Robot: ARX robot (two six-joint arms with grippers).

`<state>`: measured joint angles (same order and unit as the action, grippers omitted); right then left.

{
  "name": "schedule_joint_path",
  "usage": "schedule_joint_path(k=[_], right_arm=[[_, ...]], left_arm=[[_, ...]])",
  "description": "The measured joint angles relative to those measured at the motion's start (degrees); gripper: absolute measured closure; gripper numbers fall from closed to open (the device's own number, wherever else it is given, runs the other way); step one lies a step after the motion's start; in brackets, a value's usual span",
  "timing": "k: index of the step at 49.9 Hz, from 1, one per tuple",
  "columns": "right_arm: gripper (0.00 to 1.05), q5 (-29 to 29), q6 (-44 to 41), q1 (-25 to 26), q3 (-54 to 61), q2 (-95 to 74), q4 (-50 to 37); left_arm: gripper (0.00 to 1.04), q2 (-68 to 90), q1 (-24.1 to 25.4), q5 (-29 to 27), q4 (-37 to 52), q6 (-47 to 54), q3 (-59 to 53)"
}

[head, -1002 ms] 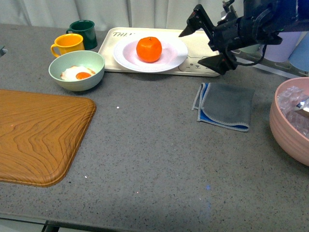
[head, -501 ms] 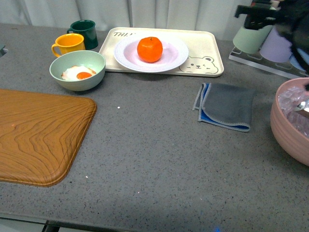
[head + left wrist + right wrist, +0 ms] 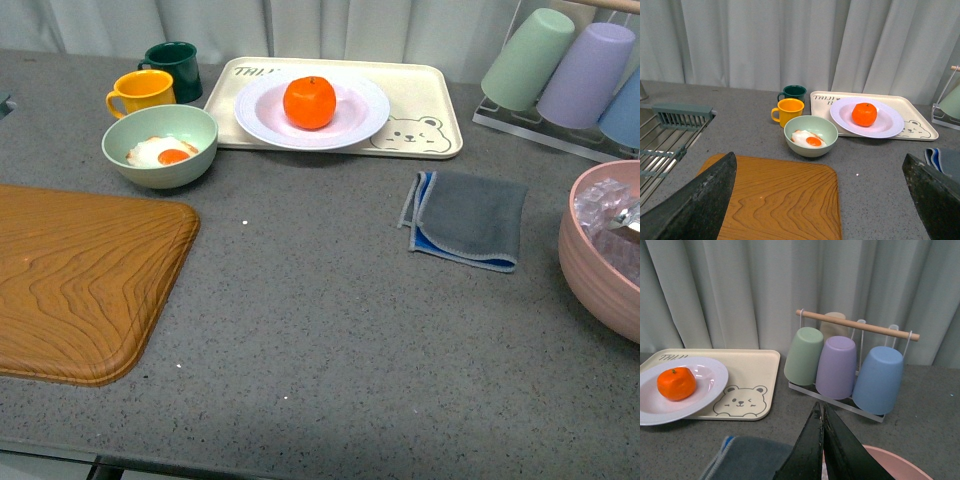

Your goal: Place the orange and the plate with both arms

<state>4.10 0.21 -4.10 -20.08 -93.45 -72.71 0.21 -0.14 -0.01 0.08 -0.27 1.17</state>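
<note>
Orange [image 3: 309, 101] sits in the middle of the lavender-white plate [image 3: 362, 113], which rests on the cream bear tray [image 3: 437, 128] at the back of the counter [image 3: 330, 330]; you would judge both already placed, since neither arm touches them. Just beside the tray, a mint-green bowl [image 3: 160, 146] holds a fried egg. Your front view shows no arms. Only the left wrist view shows the left gripper [image 3: 822, 200], fingers [image 3: 700, 197] spread wide. Only the right wrist view shows the right gripper [image 3: 822, 450], fingers [image 3: 807, 450] pressed together, empty, and the whole cup rack [image 3: 850, 362].
</note>
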Motion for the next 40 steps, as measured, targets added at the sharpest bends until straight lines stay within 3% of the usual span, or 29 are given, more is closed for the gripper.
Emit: schedule_joint_path(k=[7,10,40], right_arm=[[1.04,-0.7,0.0,0.9,4.5,7.1,3.8],[1.04,-3.8,0.0,2.9,6.8,12.7,6.8],[1.04,-4.0,0.0,4.0,17.3,39.0,21.9]], left_arm=[[0.07,0.0,0.0,0.0,0.0,0.0,0.0],[0.07,0.0,0.0,0.0,0.0,0.0,0.0],[0.07,0.0,0.0,0.0,0.0,0.0,0.0]])
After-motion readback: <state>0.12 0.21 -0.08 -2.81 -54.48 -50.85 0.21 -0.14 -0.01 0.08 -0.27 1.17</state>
